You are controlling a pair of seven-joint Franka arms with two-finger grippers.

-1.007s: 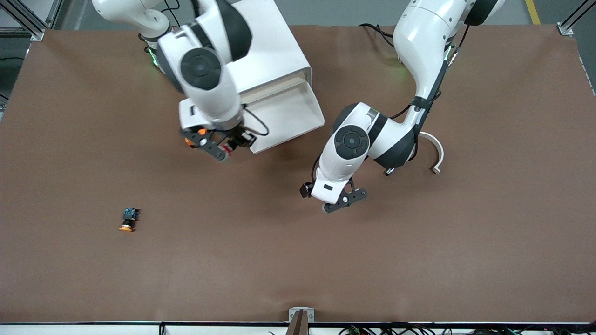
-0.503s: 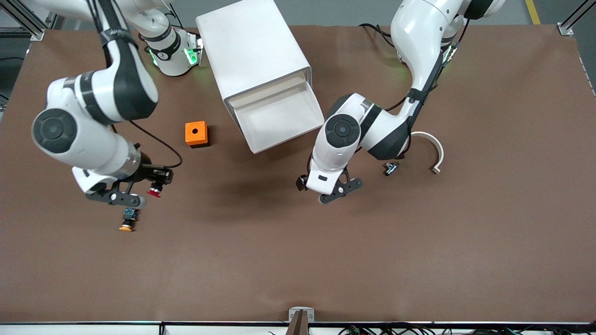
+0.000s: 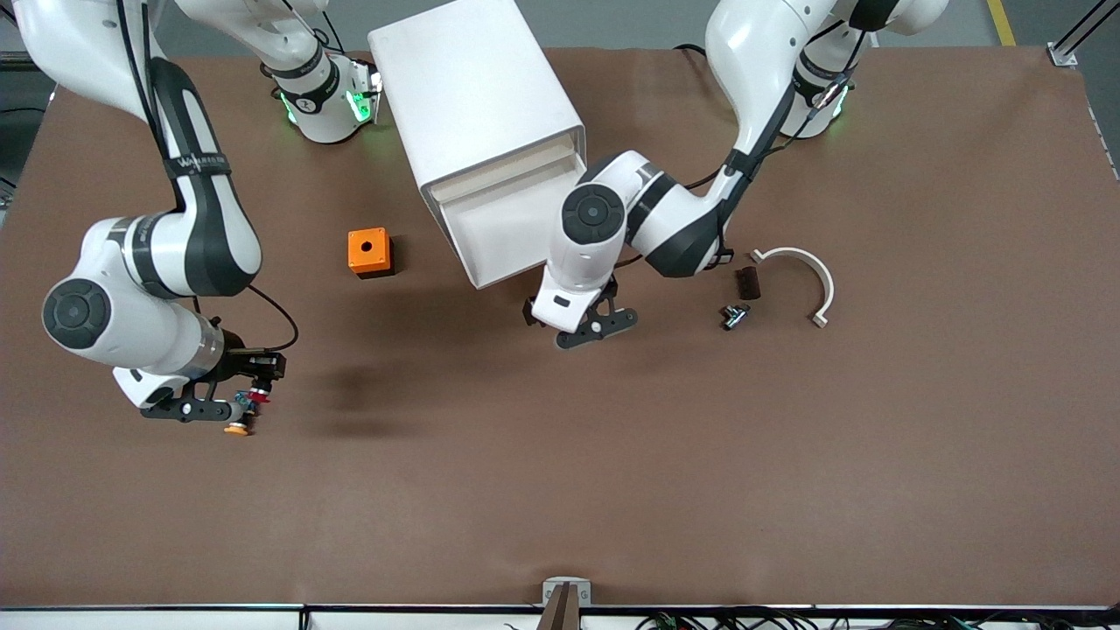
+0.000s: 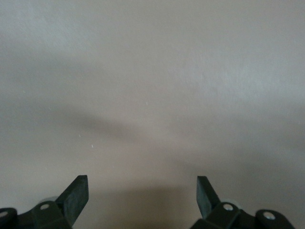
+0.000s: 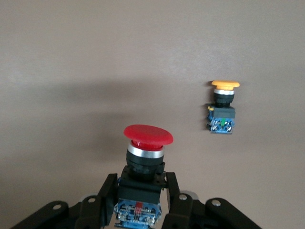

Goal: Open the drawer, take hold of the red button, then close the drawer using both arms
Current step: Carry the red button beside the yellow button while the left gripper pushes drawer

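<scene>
The white cabinet (image 3: 477,87) stands near the arms' bases with one drawer (image 3: 512,223) pulled out; its inside shows nothing in it. My right gripper (image 3: 238,404) is shut on the red-capped button (image 3: 259,396), well above the table toward the right arm's end. In the right wrist view the fingers clamp the button's (image 5: 147,138) black body, red cap pointing away from the gripper (image 5: 139,183). My left gripper (image 3: 597,328) is open and empty over bare table just beside the open drawer's front corner. In the left wrist view the gripper (image 4: 141,186) has only table between its fingertips.
An orange-capped button (image 3: 236,429) lies on the table well below the right gripper, also in the right wrist view (image 5: 222,107). An orange box with a hole (image 3: 368,252) sits beside the cabinet. A white curved piece (image 3: 809,271), a dark block (image 3: 748,282) and a small black part (image 3: 735,315) lie toward the left arm's end.
My right arm swung away from the drawer with the red button and came lower, still well above the orange-capped button. My left gripper moved closer to the open drawer's front.
</scene>
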